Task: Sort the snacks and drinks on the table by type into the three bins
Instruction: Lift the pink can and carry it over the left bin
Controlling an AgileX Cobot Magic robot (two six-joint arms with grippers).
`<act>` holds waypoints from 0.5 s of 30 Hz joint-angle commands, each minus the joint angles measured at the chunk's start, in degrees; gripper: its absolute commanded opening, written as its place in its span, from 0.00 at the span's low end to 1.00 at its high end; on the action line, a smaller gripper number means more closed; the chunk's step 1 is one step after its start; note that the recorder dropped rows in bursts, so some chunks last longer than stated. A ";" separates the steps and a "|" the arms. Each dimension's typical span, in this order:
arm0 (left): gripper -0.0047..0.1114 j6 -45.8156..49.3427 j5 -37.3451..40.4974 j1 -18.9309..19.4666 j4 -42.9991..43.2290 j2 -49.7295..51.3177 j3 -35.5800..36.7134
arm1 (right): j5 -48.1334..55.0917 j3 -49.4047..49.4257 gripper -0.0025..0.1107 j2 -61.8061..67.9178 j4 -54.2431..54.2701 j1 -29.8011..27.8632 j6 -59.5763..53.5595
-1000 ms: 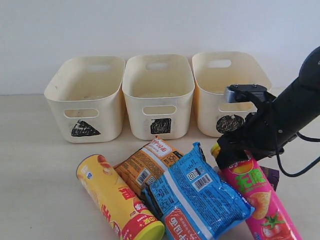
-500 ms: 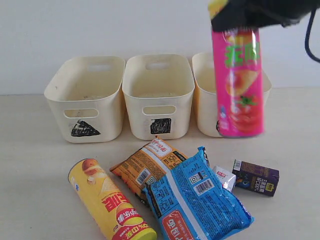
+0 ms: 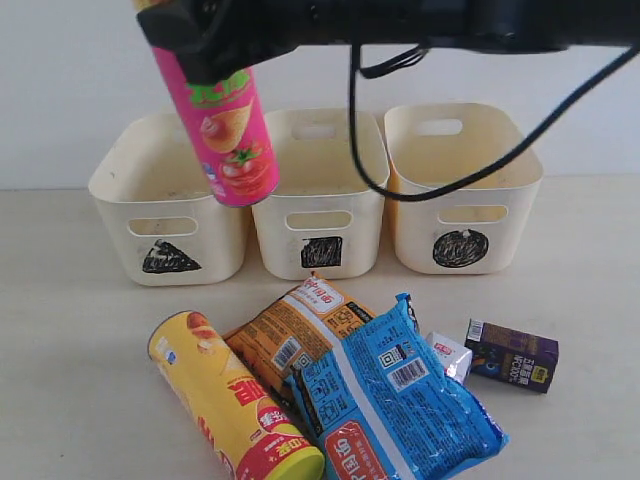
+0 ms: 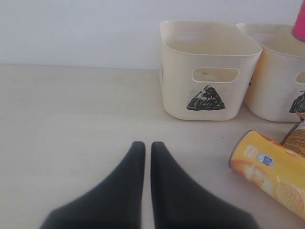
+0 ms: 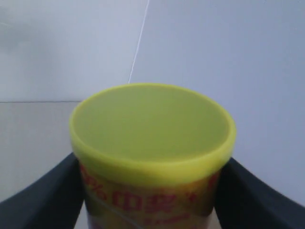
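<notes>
We find the left gripper (image 4: 144, 147) low over bare table (image 3: 70, 330), its fingers (image 4: 128, 171) drawn narrow with only a thin slit between them and nothing in it. Along the back stand three bins. The triangle bin (image 3: 118, 205) is at the left and shows no contents.

The pink-green can (image 3: 228, 130) hangs in the air, tilted, with its lower end in front of the rims where the triangle bin meets the square bin (image 3: 290, 250). We cannot tell which of the two it is over. The right gripper (image 3: 200, 45) holds it at the lid end. In the right wrist view its fingers (image 5: 43, 195) press both sides of the can just below the yellow-green lid.

The circle bin (image 3: 500, 235) stands at the right.

In front of the bins, the yellow-red can (image 3: 235, 400) lies on its side, lid toward the front edge. It touches the orange-brown packet (image 3: 295, 335). The blue packet (image 3: 395, 400) overlaps that packet's right part. The white carton (image 3: 448, 356) with red-pink print sits against the blue packet's right edge, partly hidden by it. The dark purple carton (image 3: 512, 356) lies just beside it, apart.
</notes>
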 commanded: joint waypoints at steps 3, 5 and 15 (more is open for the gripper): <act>0.07 0.09 -0.57 -0.16 -0.18 -0.19 -0.10 | -1.65 -11.60 0.02 10.19 0.90 1.99 -2.95; 0.07 0.09 -0.57 -0.16 -0.18 -0.19 -0.10 | -2.36 -15.52 0.02 13.57 0.90 1.99 -2.95; 0.07 0.09 -0.57 -0.16 -0.18 -0.19 -0.10 | -8.00 -36.33 0.02 30.66 0.90 1.99 -2.95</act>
